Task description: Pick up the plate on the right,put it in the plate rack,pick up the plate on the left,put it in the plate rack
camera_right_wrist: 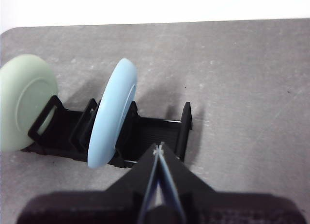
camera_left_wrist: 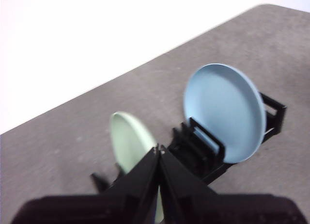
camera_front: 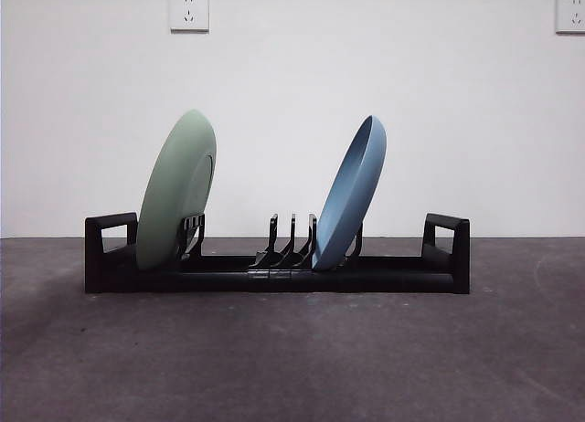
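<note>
Plate rack (camera_front: 274, 276), long low black, green plate (camera_front: 175, 192), blue plate (camera_front: 351, 194) leaning

Both plates sit in the plate rack (camera_front: 274, 276), that long low black rack lying across the dark table with a boxy loop handle at each end. The green plate (camera_front: 176, 190) stands on edge near the left handle, leaning right against the prongs there. The blue plate (camera_front: 351, 194) stands on edge toward the right of the rack's middle, leaning right too, its hollow face turned left. Empty curved prongs rise between them. The plates stand well apart.
</note>
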Action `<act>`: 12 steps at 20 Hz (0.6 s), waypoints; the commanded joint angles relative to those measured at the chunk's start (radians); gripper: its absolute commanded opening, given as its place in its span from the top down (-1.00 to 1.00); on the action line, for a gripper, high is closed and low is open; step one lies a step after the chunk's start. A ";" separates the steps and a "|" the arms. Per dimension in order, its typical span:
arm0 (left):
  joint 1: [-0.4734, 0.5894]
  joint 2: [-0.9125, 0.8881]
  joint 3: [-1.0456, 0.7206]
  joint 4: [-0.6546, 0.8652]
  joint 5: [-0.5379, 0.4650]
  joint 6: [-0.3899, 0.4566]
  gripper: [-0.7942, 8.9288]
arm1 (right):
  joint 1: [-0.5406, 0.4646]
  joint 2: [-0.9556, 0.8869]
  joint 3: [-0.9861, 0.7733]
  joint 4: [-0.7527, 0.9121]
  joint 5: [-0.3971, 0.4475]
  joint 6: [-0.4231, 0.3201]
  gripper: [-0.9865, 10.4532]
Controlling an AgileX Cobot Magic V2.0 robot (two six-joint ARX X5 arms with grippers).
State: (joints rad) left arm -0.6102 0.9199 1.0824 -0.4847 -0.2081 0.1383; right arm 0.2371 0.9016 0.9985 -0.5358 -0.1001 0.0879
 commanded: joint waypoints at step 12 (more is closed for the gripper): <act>0.153 -0.649 -0.509 -0.007 -0.002 -0.112 0.84 | 0.054 -0.339 -0.455 0.161 0.192 0.172 0.83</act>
State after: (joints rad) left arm -0.4618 0.2707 0.5777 -0.4923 -0.2081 0.0395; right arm 0.2897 0.5636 0.5491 -0.3813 0.0872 0.2214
